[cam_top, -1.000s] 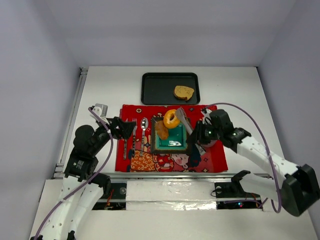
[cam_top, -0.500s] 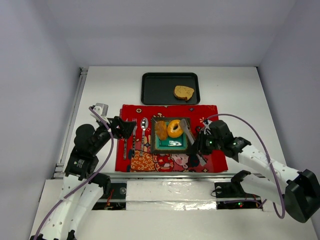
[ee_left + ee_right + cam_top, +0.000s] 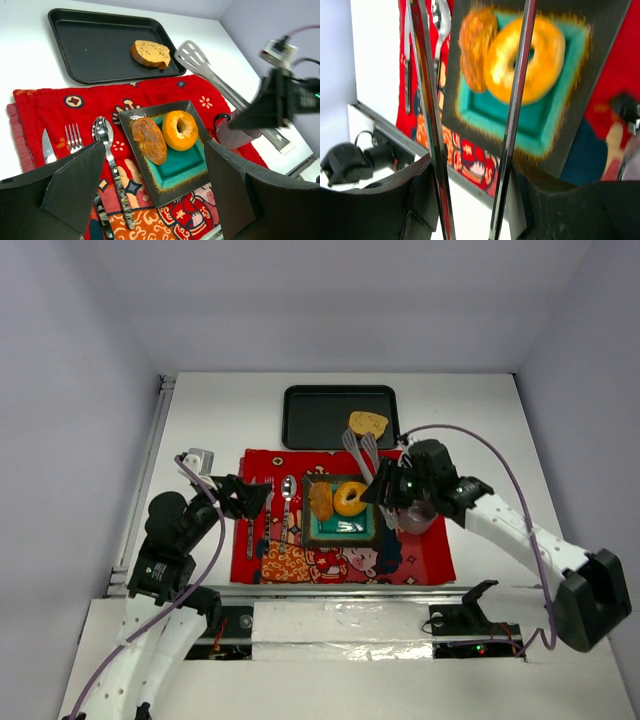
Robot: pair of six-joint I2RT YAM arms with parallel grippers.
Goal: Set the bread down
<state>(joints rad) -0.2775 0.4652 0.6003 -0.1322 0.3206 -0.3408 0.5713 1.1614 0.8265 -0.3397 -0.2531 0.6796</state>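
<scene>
The tongs are being grasped by the right gripper, their two arms spread above the plate. The doughnut and the roll are being carried on that plate, side by side and touching. The toast is being carried on the tray, beyond the cloth. The left gripper is being held released, jaws wide, over the cloth near the spoon.

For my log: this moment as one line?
orange ring doughnut, brown roll: teal square plate; tan toast: black tray; right gripper: grips metal tongs
</scene>
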